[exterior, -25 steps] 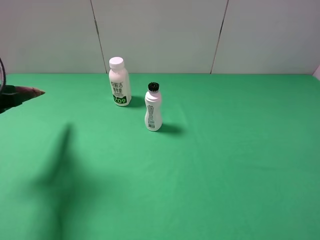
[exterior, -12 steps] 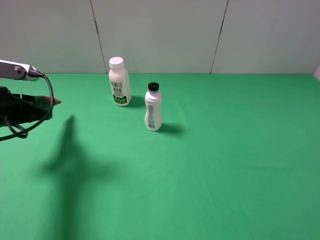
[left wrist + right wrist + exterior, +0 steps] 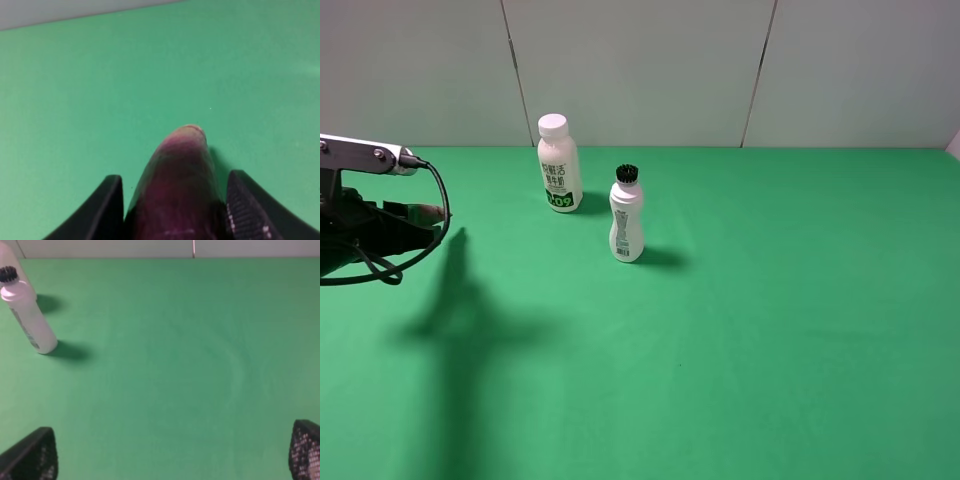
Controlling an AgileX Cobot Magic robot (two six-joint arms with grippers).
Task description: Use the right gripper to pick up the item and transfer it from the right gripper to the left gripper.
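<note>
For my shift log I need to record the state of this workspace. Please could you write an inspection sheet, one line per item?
Surface: green cloth, lightly creased.
Job's things: eggplant held between the fingers of the left gripper, above the cloth, pale tip forward.
Clutter: white-capped bottle and black-capped bottle, both upright, apart.
Grippers: left shut on the eggplant; right gripper open, holding nothing.
Cables: black cable looping by the left arm.
Surroundings: pale panelled wall behind.

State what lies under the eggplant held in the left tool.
Under the eggplant only bare green cloth shows, with its shadow. The left tool grips it. The patch directly beneath it is bare.
</note>
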